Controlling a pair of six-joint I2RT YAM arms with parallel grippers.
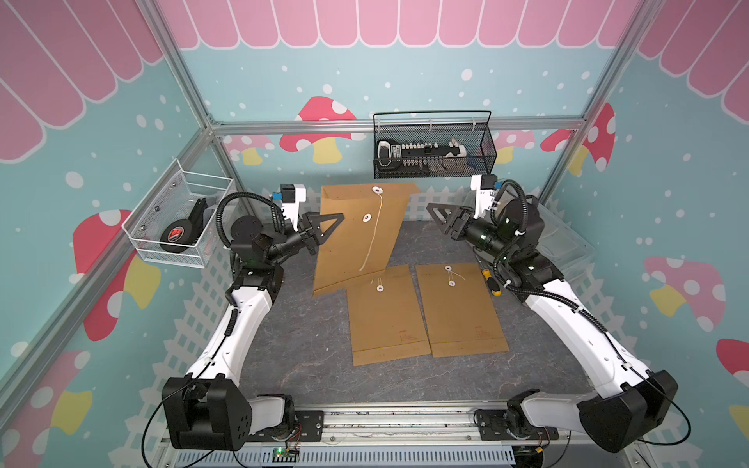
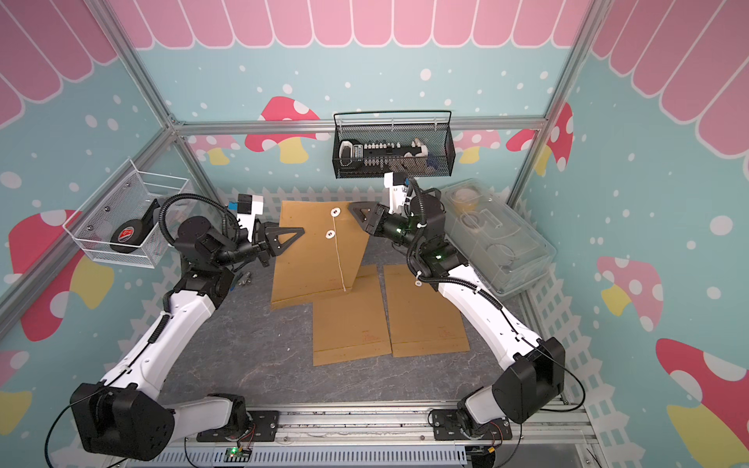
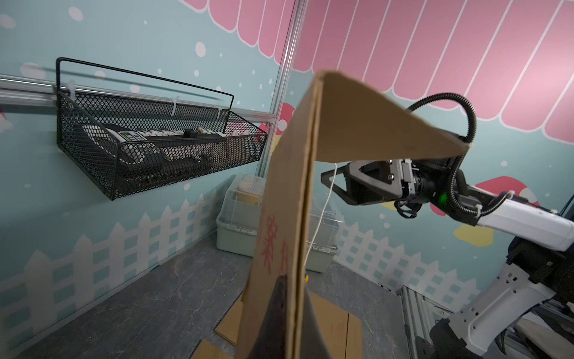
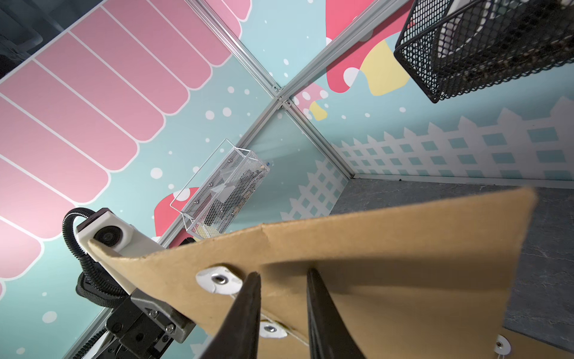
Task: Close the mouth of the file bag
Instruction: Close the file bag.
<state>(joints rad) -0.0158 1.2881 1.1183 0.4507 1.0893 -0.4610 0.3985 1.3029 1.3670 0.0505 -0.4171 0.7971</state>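
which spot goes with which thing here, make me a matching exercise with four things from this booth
Things
1 raised file bag
2 black mesh basket
3 white mesh basket
4 clear plastic box

Places
a on the table by the right wall
b gripped by the shut left gripper
c hung on the back rail
d fixed to the left wall

Pairs: 1-b, 2-c, 3-d, 4-a

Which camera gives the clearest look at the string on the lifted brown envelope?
The top views: in both, the string hangs full length down the envelope's face. The left wrist view catches only a stretch past the edge. In the right wrist view I can't make it out.
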